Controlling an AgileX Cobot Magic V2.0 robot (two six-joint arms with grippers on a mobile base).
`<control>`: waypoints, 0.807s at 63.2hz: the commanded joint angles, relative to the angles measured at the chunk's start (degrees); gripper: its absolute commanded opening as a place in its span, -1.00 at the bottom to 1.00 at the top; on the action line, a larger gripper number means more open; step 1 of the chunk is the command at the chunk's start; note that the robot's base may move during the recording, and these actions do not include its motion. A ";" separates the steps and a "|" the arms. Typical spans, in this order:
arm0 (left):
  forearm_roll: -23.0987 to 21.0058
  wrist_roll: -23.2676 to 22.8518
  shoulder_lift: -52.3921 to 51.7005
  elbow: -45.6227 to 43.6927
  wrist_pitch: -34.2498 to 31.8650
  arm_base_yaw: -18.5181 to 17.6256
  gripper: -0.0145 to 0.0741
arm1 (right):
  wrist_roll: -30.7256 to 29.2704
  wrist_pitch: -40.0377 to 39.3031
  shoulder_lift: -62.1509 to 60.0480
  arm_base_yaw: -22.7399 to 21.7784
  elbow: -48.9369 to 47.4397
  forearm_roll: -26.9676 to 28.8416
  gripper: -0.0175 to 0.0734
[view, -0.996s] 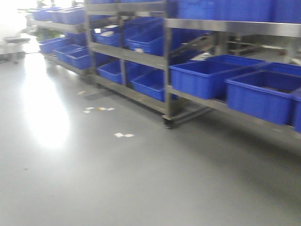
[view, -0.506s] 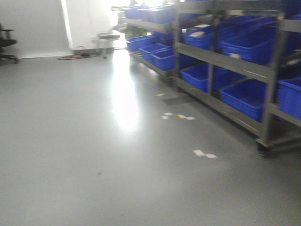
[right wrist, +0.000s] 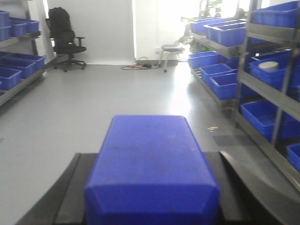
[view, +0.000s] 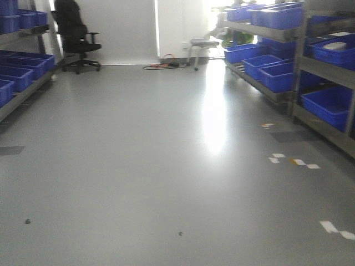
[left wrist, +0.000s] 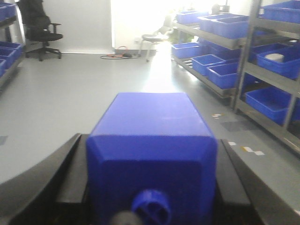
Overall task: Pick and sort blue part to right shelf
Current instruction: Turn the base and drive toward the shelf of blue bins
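In the right wrist view a long solid-blue block, the blue part (right wrist: 151, 164), lies between the black fingers of my right gripper (right wrist: 151, 153), which is shut on it; its cap end is out of view. My left gripper (left wrist: 151, 138) is shut on a squatter blue block (left wrist: 152, 140) with a small round knob (left wrist: 151, 210) facing the camera. The right shelf (view: 327, 71), a steel rack with blue bins (view: 327, 105), runs along the right side of the aisle. It also shows at the right of both wrist views, a few steps away.
Another steel rack with blue bins (view: 16, 69) lines the left side. A black office chair (view: 77, 33) and a stool (view: 202, 44) stand at the far wall, with a cable (view: 163, 65) on the floor. White tape marks (view: 294, 162) dot the grey floor by the right rack.
The front view has swung left: the rack of blue bins slid from the centre to the right edge, and the aisle, the chair and the left rack came into view.
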 commanded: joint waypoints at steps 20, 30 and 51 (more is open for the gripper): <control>-0.39 0.07 0.46 -1.73 -5.29 -0.05 0.15 | -0.70 -5.42 0.47 -0.18 -1.68 -0.51 0.29; -0.39 0.07 0.46 -1.73 -5.29 -0.05 0.15 | -0.70 -5.42 0.47 -0.18 -1.68 -0.51 0.29; -0.39 0.07 0.46 -1.73 -5.29 -0.05 0.15 | -0.70 -5.42 0.47 -0.18 -1.68 -0.51 0.29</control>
